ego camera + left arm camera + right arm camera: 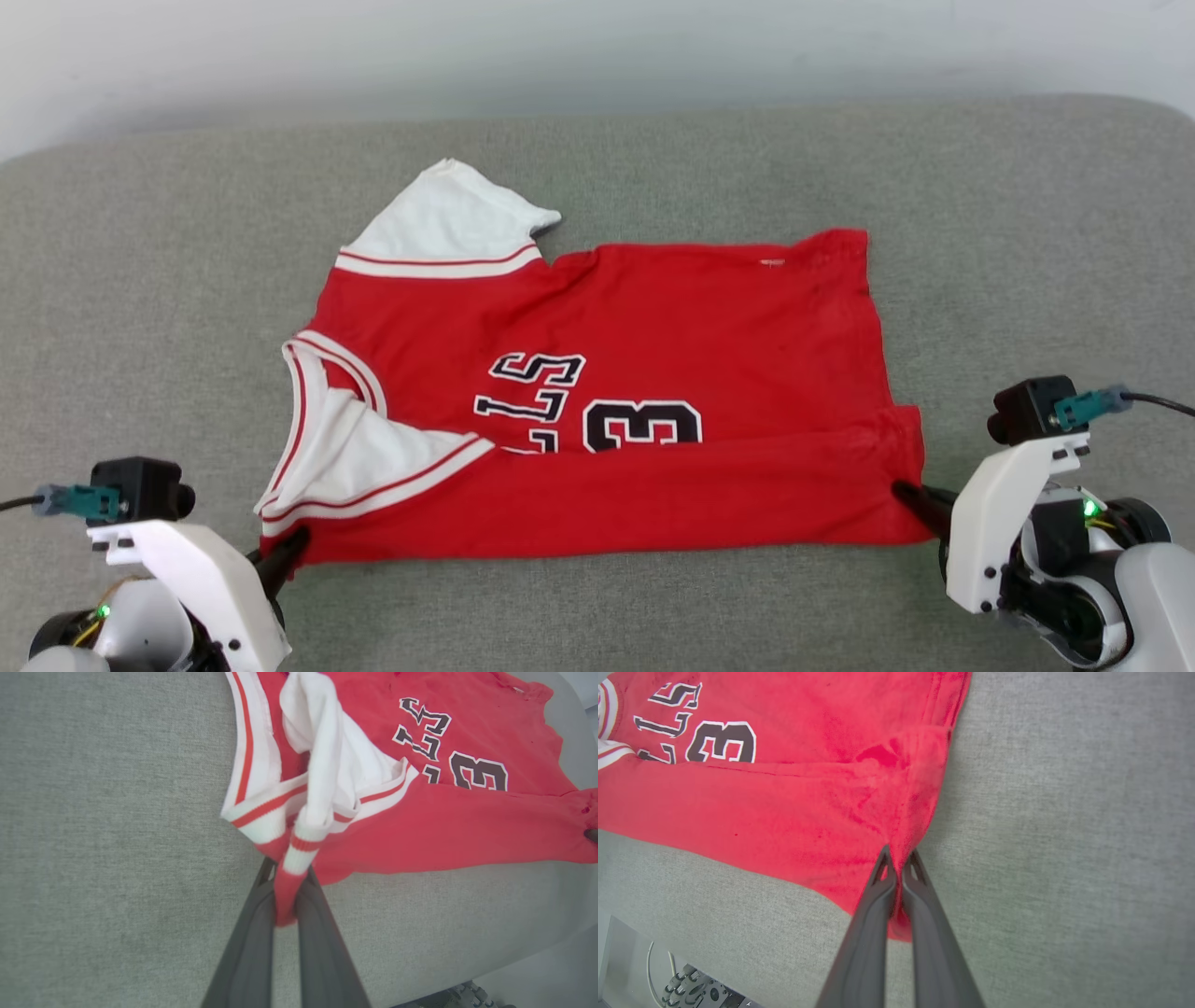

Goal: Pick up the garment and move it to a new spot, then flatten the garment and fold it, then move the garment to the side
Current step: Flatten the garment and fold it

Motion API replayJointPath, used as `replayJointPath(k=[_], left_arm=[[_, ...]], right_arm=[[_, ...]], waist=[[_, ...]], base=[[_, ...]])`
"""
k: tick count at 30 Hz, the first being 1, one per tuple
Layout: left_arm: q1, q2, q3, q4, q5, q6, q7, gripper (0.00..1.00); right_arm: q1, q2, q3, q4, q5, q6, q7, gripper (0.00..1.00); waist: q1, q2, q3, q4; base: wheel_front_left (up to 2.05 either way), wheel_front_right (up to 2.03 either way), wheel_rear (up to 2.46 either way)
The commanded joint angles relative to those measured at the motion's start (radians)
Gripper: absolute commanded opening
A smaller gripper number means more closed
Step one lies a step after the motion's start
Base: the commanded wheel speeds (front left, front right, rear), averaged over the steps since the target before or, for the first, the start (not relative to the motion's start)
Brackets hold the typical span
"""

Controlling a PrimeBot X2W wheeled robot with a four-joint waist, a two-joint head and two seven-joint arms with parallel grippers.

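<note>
Item: garment (653,327), a red sports jersey with white sleeves, red-and-white striped trim at collar and cuffs, and black white-outlined letters and number on the chest.

Location: lies mid-way across a grey fabric cushion (140,280).

Condition: the near edge is folded over the front in a long red band that covers the lower part of the print.

Orientation: the long axis runs left to right in the head view, collar to the robot's left, hem to its right.

Left gripper (291,543): fingers pinch the near collar-side corner.

Right gripper (904,492): fingers pinch the near hem corner.
</note>
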Motion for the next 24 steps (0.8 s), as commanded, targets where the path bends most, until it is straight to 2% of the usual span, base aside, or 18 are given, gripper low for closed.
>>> replayJointPath(k=[1, 9, 14, 15, 16, 17, 18, 20, 24], left_arm=[[0.016, 0.001, 0.001, -0.003, -0.006, 0.007, 0.0, 0.0], [0.118, -0.001, -0.003, -0.016, -0.032, 0.038, 0.015, 0.0], [0.148, -0.032, -0.019, 0.013, -0.062, 0.038, 0.025, 0.0], [0.147, -0.043, -0.02, 0.023, -0.068, 0.032, 0.018, 0.0], [0.15, -0.052, -0.029, 0.038, -0.074, 0.029, 0.024, 0.28], [0.148, -0.058, -0.031, 0.05, -0.075, 0.021, 0.02, 0.86], [0.141, -0.069, -0.029, 0.059, -0.081, 0.015, 0.009, 1.0], [0.123, -0.075, -0.027, 0.085, -0.065, 0.003, -0.018, 1.0], [0.091, -0.094, -0.006, 0.105, -0.028, -0.019, -0.107, 1.0]], right_arm=[[0.014, -0.008, -0.004, -0.006, 0.003, 0.0, -0.001, 0.0], [0.111, -0.009, -0.033, -0.03, -0.005, 0.0, 0.022, 0.0], [0.145, 0.005, -0.03, -0.011, -0.008, 0.0, 0.021, 0.0], [0.145, 0.007, -0.027, -0.004, -0.011, 0.0, 0.011, 0.15], [0.15, 0.01, -0.024, 0.006, -0.012, 0.0, 0.0, 1.0], [0.154, 0.013, -0.018, 0.015, -0.011, 0.0, -0.013, 1.0], [0.153, 0.015, -0.012, 0.019, -0.01, 0.0, -0.034, 1.0], [0.151, 0.01, -0.001, 0.02, -0.019, 0.0, -0.086, 1.0], [0.149, 0.021, -0.04, -0.005, -0.079, 0.0, -0.266, 1.0]], waist=[[0.0, -0.0001, -0.021, -0.004], [0.0, -0.0001, -0.104, -0.017], [0.0, -0.0001, -0.112, -0.023], [0.0, -0.0001, -0.111, -0.023], [0.0, -0.0001, -0.11, -0.023], [0.0, -0.0001, -0.109, -0.023], [0.0, -0.0001, -0.108, -0.022], [0.0, -0.0001, -0.104, -0.021], [0.0, -0.0001, -0.104, -0.023]], base=[[0.0, 0.0, 0.0], [0.0, 0.0, 0.0], [0.0, 0.0, 0.0], [0.0, 0.0, 0.0], [0.0, 0.0, 0.0], [0.0, 0.0, 0.0], [0.0, 0.0, 0.0], [0.0, 0.0, 0.0], [0.0, 0.0, 0.0]])
